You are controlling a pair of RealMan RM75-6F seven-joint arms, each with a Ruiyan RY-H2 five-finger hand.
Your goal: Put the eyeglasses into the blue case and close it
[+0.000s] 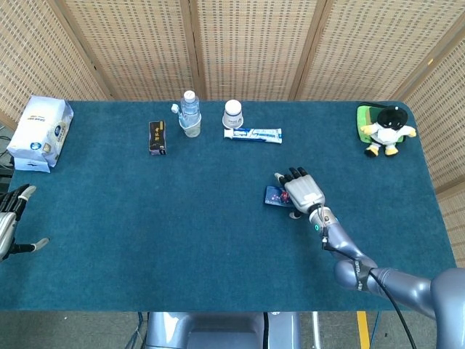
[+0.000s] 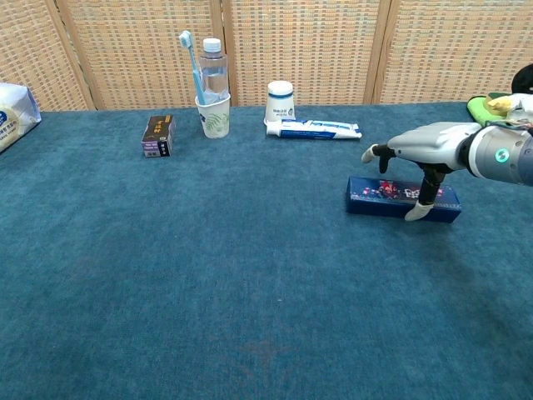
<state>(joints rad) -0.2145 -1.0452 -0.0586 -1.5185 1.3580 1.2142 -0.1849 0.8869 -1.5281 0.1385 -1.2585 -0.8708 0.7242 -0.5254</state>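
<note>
— While palm-down over blue case (image 2: 403,198), right hand (image 2: 425,148): fingers spread, thumb tip down against case front edge. Case closed, lying flat on table (image 2: 250,283), right of centre.

— Left hand (image 1: 9,218)? At left table edge, fingers apart, holding nothing. Eyeglasses: cannot tell.

A long, flat blue case (image 2: 391,200) with a small red-and-white print on its top lies closed on the table — directly beneath the right hand (image 2: 425,150), whose thumb (image 2: 419,210) touches its front face.
</note>
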